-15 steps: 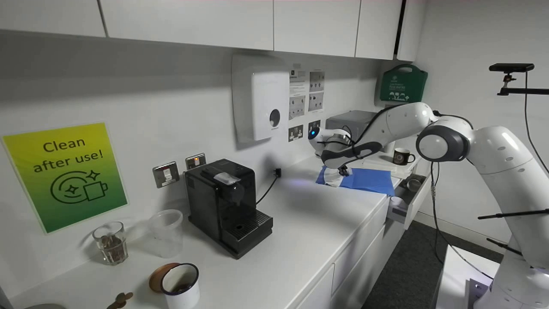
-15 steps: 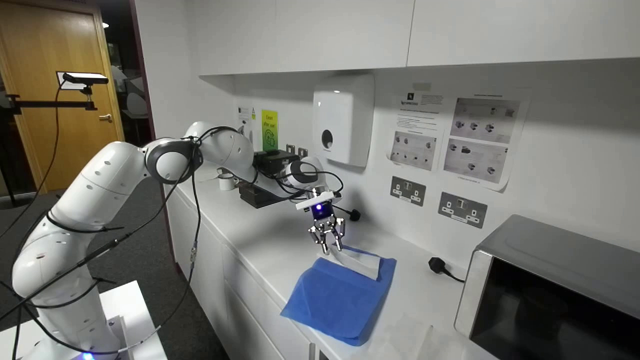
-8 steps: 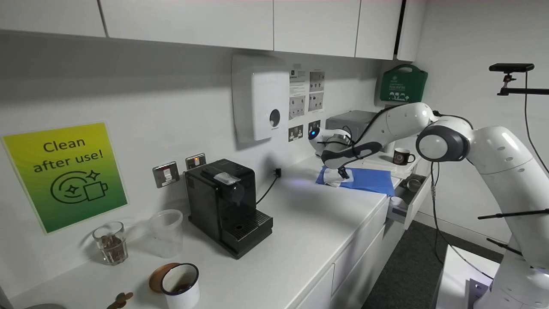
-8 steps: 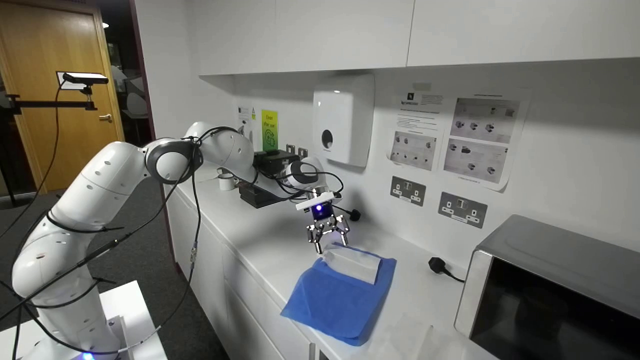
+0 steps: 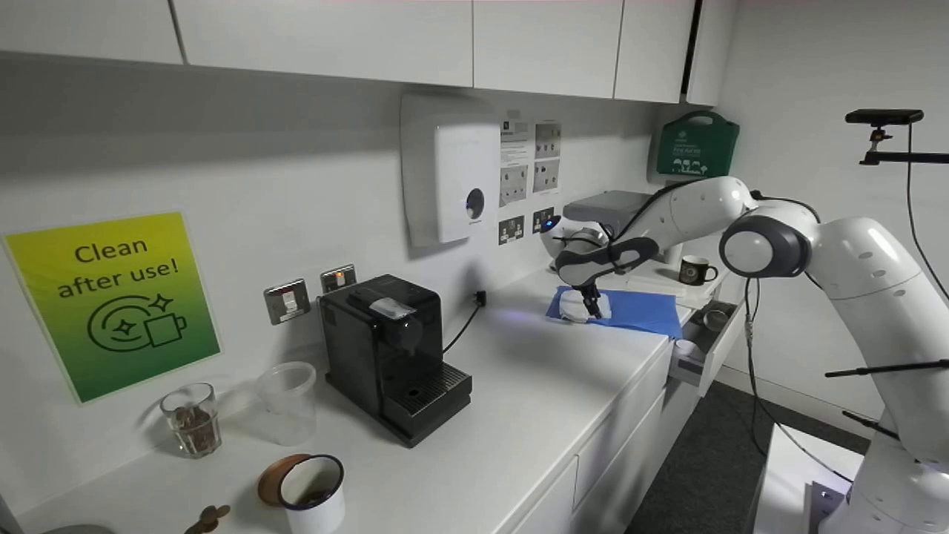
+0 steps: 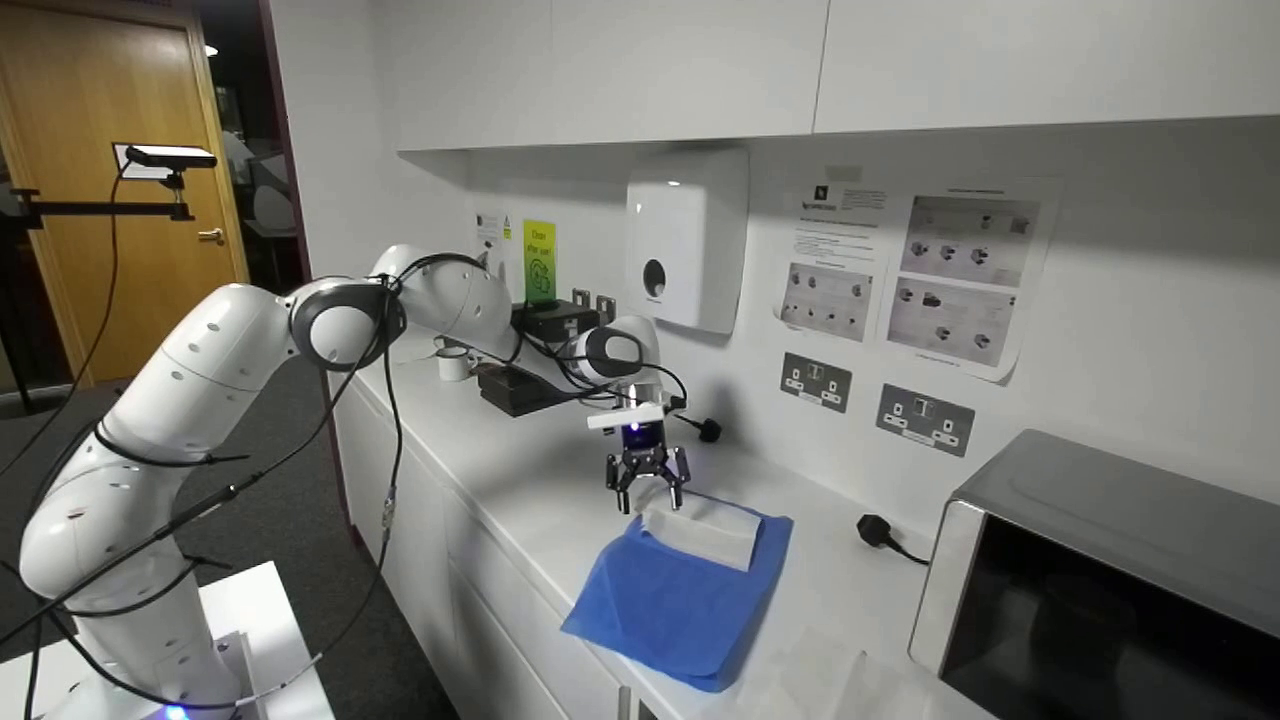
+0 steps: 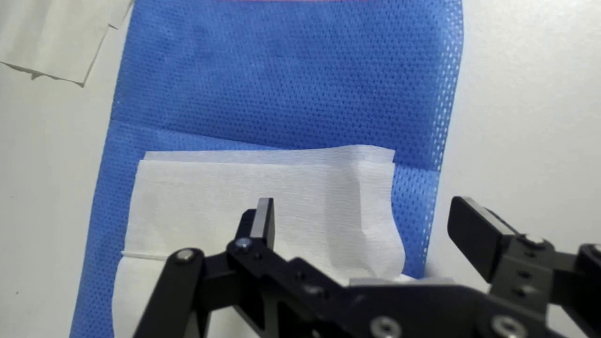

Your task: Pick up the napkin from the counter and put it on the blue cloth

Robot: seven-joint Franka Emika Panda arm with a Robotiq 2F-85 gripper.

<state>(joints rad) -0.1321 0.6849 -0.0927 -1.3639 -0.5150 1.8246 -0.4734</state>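
Note:
The white folded napkin (image 7: 202,197) lies on the blue cloth (image 7: 281,70), near one end of it. Both exterior views show the napkin (image 6: 715,535) (image 5: 572,304) resting on the cloth (image 6: 670,615) (image 5: 645,311), which is spread on the white counter (image 6: 530,490). My gripper (image 7: 364,211) stands open, its fingers wide apart with nothing gripped. In the wrist view one finger is over the napkin and the other is past the cloth's edge, over the counter. The gripper (image 6: 650,504) points down at the napkin's end; the gripper base hides part of the napkin in the wrist view.
Another pale sheet (image 7: 61,37) lies beside the cloth. A microwave (image 6: 1090,590) and a black plug (image 6: 875,530) are near the wall. The black coffee machine (image 5: 385,356) stands further along the counter. A drawer (image 5: 715,348) below the cloth's end is pulled out.
The gripper's fingers have spread and released the napkin, whose raised end has settled down onto the cloth. The wrist has since turned so that the gripper hangs more upright.

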